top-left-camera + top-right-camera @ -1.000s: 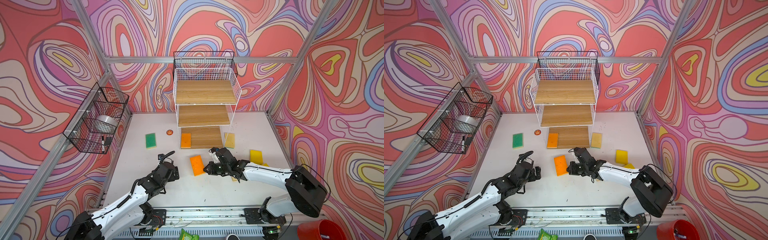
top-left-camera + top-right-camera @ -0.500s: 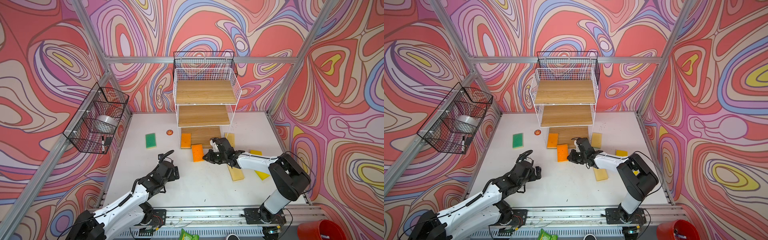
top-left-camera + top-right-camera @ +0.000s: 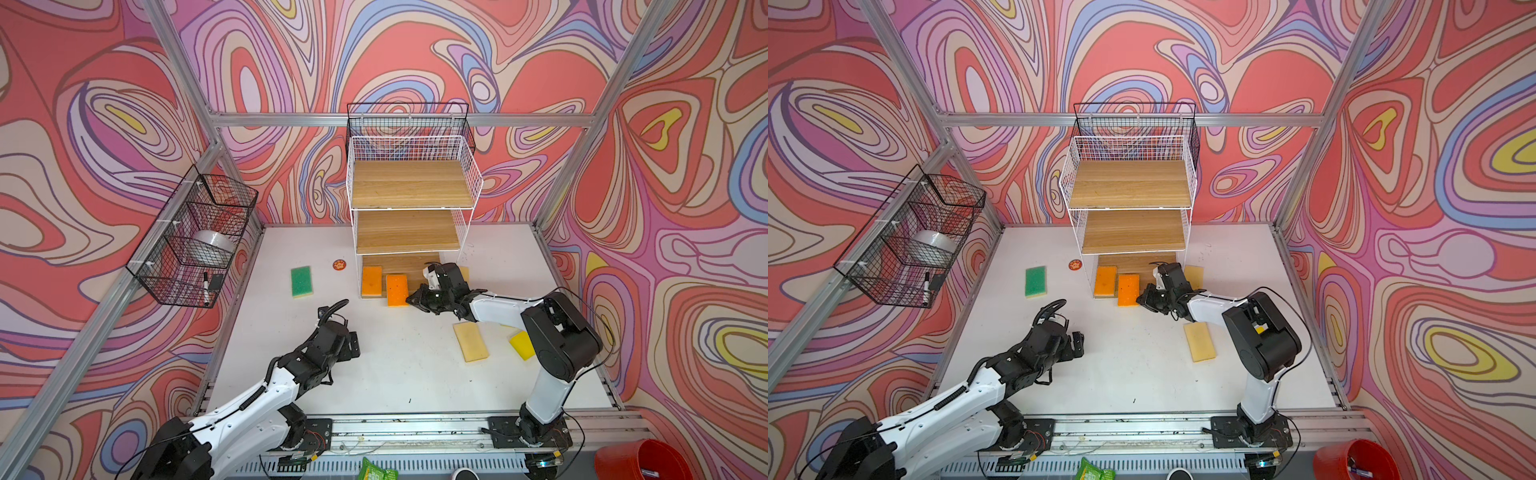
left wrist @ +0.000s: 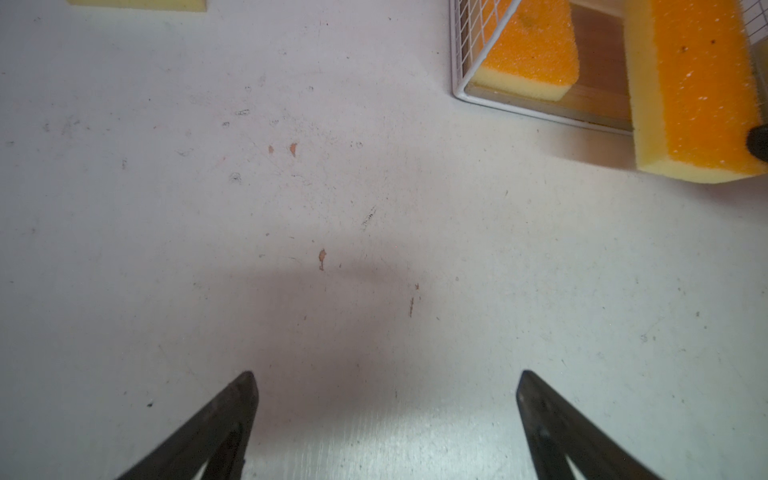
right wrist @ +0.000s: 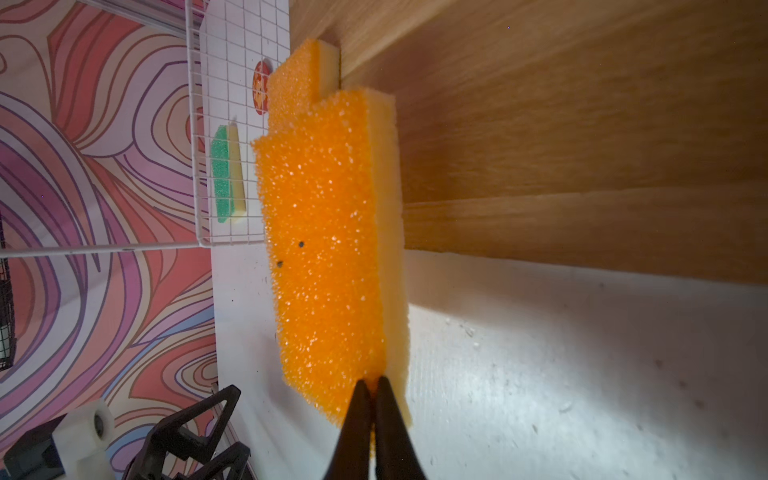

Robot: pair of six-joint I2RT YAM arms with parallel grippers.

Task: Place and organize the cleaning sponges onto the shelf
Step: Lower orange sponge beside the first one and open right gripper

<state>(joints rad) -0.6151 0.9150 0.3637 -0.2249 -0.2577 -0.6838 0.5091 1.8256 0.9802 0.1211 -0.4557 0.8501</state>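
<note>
My right gripper (image 3: 411, 298) (image 3: 1142, 298) (image 5: 372, 380) is shut on the near edge of an orange sponge (image 3: 397, 289) (image 3: 1128, 289) (image 5: 328, 249) (image 4: 694, 91). Its far end reaches over the front of the shelf's (image 3: 411, 185) (image 3: 1129, 183) bottom board (image 5: 540, 104), beside another orange sponge (image 3: 371, 281) (image 3: 1105, 281) (image 4: 536, 50) lying there. A green sponge (image 3: 301, 281) (image 3: 1035, 281) lies left of the shelf. A pale sponge (image 3: 470, 341) (image 3: 1200, 341) and a bright yellow one (image 3: 522, 344) lie by the right arm. My left gripper (image 3: 353, 340) (image 3: 1077, 343) (image 4: 384, 376) hovers open and empty over bare table.
A small round orange disc (image 3: 339, 264) lies left of the shelf foot. Another pale sponge (image 3: 464, 272) sits behind the right wrist. Black wire baskets (image 3: 195, 241) hang on the left wall, one more (image 3: 409, 120) behind the shelf. A red bucket (image 3: 640, 461) stands off the table.
My right gripper has carried the orange sponge from mid-table back to the shelf front, next to the other orange one. The left arm has hardly moved.
</note>
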